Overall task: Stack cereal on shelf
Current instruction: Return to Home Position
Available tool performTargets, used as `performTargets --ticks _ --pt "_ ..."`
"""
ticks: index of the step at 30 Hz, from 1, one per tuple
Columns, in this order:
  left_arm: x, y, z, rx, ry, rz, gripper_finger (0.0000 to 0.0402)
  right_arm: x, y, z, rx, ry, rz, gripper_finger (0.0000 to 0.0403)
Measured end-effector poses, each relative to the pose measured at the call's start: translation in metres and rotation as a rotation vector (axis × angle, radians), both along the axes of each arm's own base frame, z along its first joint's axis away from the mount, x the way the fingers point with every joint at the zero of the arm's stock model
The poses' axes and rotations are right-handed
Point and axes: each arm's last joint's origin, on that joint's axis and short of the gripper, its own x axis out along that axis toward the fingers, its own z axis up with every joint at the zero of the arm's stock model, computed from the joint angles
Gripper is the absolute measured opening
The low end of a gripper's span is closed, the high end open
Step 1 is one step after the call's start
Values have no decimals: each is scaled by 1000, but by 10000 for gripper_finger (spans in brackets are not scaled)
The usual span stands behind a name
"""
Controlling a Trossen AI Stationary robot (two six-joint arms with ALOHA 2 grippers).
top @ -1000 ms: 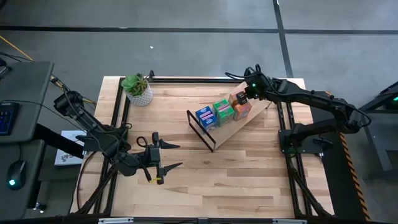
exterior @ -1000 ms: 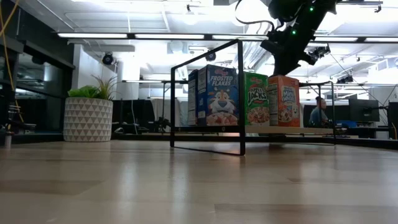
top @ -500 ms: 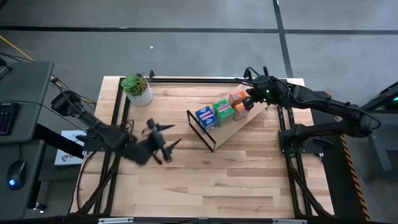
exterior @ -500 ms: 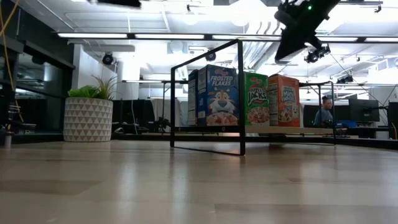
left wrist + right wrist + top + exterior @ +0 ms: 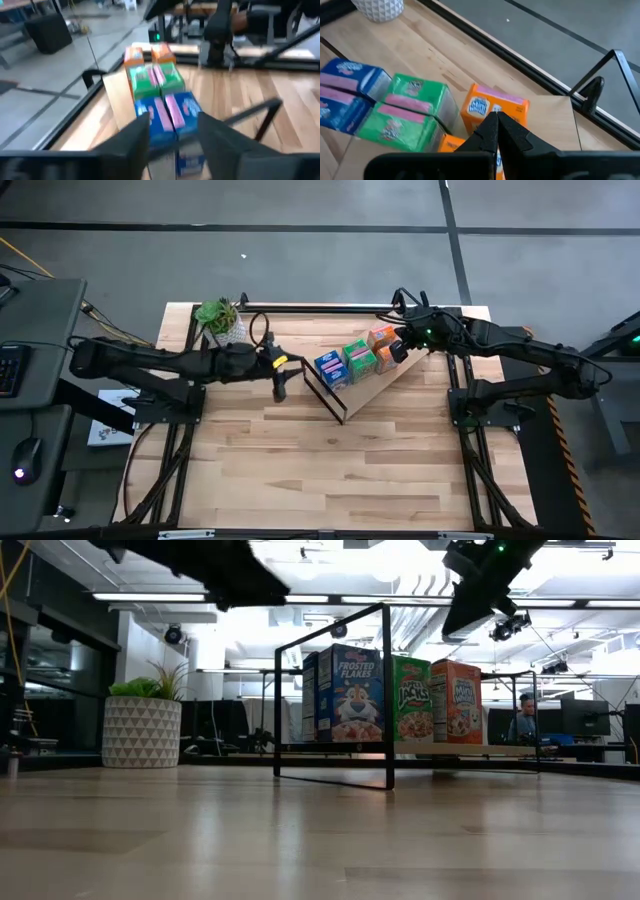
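Blue [image 5: 330,368], green [image 5: 358,358] and orange [image 5: 385,346] cereal boxes stand upright in a row on the shelf's light wood panel [image 5: 372,388]; its black frame [image 5: 388,690] surrounds them. The low view shows the same blue [image 5: 350,695], green [image 5: 412,700] and orange [image 5: 457,700] boxes. My left gripper [image 5: 280,377] hovers open at the shelf's left end, pointing at the blue boxes [image 5: 167,112]. My right gripper [image 5: 496,119] is shut and hangs above the orange boxes [image 5: 497,106], raised clear of them in the low view [image 5: 470,600].
A potted plant [image 5: 220,322] stands at the table's far left corner, close behind my left arm. A person [image 5: 520,720] sits in the room beyond the table. Bare tabletop [image 5: 330,470] stretches along the near side.
My left arm has swung from the near-left part of the table toward the far edge and right, ending at the shelf's left end with its open fingers turned toward the blue boxes. My right gripper has risen from the orange boxes' tops and shifted slightly toward the near edge.
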Motion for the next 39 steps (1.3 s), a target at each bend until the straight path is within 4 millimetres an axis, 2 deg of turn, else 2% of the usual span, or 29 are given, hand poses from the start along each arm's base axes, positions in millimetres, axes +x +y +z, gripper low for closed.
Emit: performTargets --ticks 5,7,12,19,28,39 --pt "-21 -7 -7 -8 19 -8 30 -3 1 -3 10 48 -3 0" --pt "-34 -14 -14 -17 -31 -4 11 -4 1 -4 16 58 -5 0" --pt "-73 -34 -45 -10 -130 3 4 -3 5 -4 22 58 22 0" --pt "-113 -40 -58 -31 -293 -48 1 1 14 -4 20 52 74 0" --pt "-144 -33 -69 27 -379 -85 0 4 33 -6 44 73 191 0" --pt "-165 -29 -85 -27 -340 -173 0 1 66 -9 85 129 363 0"
